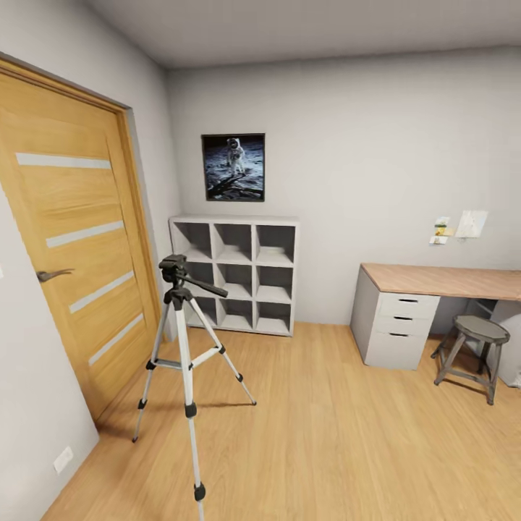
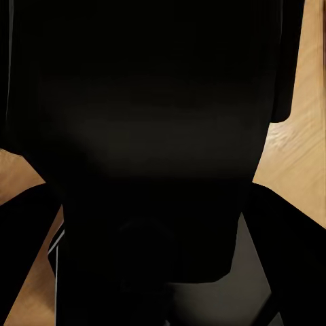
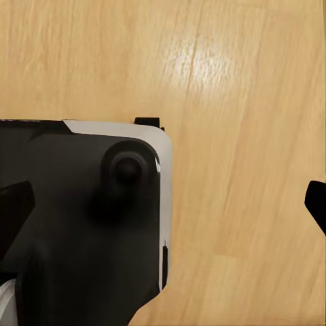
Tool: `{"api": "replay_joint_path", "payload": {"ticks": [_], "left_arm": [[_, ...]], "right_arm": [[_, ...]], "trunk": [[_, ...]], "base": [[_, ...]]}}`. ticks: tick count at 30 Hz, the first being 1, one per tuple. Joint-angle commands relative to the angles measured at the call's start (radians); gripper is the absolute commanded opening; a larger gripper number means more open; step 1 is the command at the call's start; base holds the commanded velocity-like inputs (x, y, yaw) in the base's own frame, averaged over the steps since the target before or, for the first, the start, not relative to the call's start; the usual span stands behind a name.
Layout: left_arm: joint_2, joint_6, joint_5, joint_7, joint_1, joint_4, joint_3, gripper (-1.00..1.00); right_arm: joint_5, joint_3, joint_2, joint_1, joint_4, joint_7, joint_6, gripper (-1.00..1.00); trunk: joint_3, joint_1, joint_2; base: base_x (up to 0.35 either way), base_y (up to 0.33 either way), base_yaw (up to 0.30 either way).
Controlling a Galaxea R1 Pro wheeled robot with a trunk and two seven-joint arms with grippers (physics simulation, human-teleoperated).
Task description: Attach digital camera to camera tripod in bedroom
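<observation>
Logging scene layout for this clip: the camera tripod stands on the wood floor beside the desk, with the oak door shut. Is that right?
Not quite. In the head view the camera tripod stands on the wood floor beside the oak door, in front of the cube shelf; the desk is across the room. The door is shut.

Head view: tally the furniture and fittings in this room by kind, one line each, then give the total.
Camera tripod: 1
Oak door: 1
White cube shelf: 1
Framed picture: 1
Desk: 1
Stool: 1
Total: 6
</observation>
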Motion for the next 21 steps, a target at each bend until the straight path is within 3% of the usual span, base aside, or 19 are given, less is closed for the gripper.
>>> {"api": "replay_joint_path", "payload": {"ticks": [1,10,21], "left_arm": [[0.0,-0.002,0.008,0.004,0.0,0.0,-0.009,-1.0],[0.0,-0.002,0.008,0.004,0.0,0.0,-0.009,-1.0],[0.003,-0.002,0.008,0.004,0.0,0.0,-0.009,-1.0]], "right_arm": [[-0.002,0.0,0.0,-0.001,0.003,0.004,-0.005,1.0],[-0.002,0.0,0.0,-0.001,0.003,0.004,-0.006,1.0],[-0.001,0.0,0.001,-0.001,0.003,0.004,-0.004,1.0]], "trunk": [[0.0,0.0,-0.001],[0.0,0.0,-0.001],[0.0,0.0,-0.001]], "base": [[0.0,0.0,-0.233],[0.0,0.0,-0.203],[0.009,0.0,-0.031]]}}
